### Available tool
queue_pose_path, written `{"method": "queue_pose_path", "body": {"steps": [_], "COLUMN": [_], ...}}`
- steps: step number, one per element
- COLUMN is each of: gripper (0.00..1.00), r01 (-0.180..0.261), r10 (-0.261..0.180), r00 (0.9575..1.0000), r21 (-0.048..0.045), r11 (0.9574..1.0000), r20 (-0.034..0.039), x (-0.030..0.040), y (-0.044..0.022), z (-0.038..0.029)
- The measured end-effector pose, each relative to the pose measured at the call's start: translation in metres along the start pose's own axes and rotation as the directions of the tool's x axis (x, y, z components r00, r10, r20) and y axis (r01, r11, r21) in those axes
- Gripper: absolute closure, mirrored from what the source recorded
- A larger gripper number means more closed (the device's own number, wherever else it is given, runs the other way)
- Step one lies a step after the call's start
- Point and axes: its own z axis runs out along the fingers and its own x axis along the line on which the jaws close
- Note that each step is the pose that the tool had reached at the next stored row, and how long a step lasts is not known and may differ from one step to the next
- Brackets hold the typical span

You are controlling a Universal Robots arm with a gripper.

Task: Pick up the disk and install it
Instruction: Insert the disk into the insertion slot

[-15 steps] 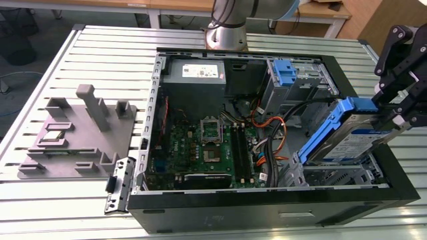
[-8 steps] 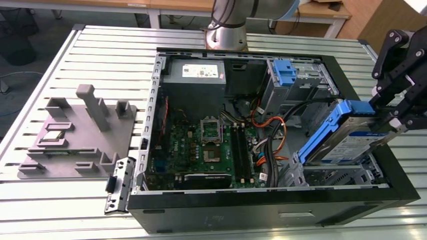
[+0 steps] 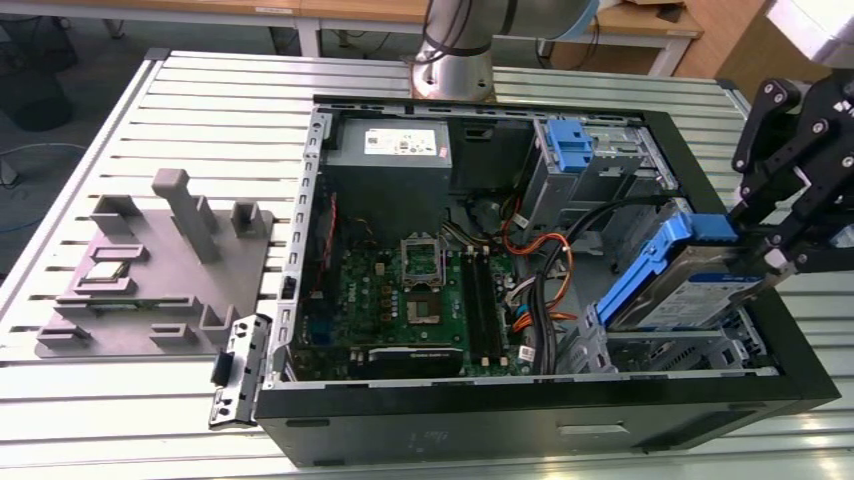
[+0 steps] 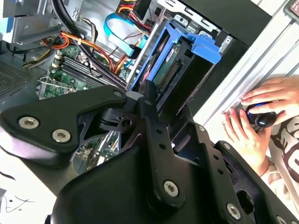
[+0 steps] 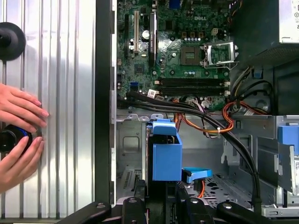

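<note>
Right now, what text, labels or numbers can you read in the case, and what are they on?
On the power supply sticker: too small to read.
On the label of the disk: too small to read.
On the motherboard: too small to read.
Nothing I can quote.

1. One open computer case (image 3: 534, 425) is lying on one slatted table (image 3: 200, 100).
2. One disk (image 3: 694, 285) is hanging tilted over the case.
3. One gripper (image 3: 761, 255) is clamping the disk.
4. One motherboard (image 3: 387, 290) and one grey power-supply box (image 3: 387, 145) are sitting inside the case.
5. One bare blue bracket (image 3: 570, 150) is standing in a bay.
6. One grey fixture plate (image 3: 147, 280) is lying beside the case.
7. Two hands (image 5: 21, 109) are resting on the table in both wrist views.
</note>
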Motion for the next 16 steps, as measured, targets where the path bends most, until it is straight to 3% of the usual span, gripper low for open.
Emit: {"method": "queue_pose_path", "body": {"steps": [7,16], "gripper": [0.65,0.65], "r01": [0.000,0.000], "r10": [0.000,0.000], "r00": [1.0000,1.0000], "r21": [0.0000,0.0000], "r11": [1.0000,1.0000], "r20": [0.0001,0.0002], "x": [0.0006,0.0008], "y": [-0.0002,-0.0003], "z": [0.0123,0.0148]}}
